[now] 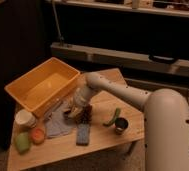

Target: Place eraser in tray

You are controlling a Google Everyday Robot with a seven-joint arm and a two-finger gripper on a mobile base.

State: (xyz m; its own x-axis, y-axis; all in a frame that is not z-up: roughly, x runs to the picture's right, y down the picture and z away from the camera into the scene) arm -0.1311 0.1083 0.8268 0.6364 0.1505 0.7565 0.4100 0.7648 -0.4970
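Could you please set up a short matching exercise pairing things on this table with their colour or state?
Things:
1. tray
2. gripper
3. cup
4. block

Descriptions:
a. blue, lying flat near the table's front
b. shut, low over the table beside the tray
c. yellow-orange, nothing inside
d. white, round, at the table's left edge

Pairs: 1-c, 2-b, 3-d, 4-a
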